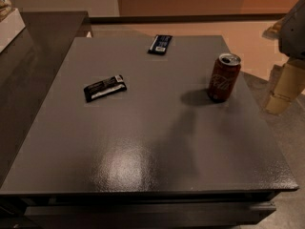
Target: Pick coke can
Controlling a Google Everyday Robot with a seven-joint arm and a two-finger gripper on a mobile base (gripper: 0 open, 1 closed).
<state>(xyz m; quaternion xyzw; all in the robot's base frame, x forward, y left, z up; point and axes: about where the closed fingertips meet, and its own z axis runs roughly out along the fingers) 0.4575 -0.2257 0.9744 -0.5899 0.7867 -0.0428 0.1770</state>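
Observation:
The coke can point(224, 78) is a red can with white script and a silver top. It stands upright on the grey table point(143, 142), near the right edge. My gripper point(282, 87) shows as a pale beige part under a grey arm section at the right edge of the view. It sits to the right of the can, beyond the table's edge, and is apart from the can. It holds nothing that I can see.
A dark snack wrapper point(105, 88) lies left of centre on the table. Another dark wrapper point(160, 44) lies near the far edge. A dark counter point(33, 42) adjoins the table on the left. Tan floor lies beyond the table.

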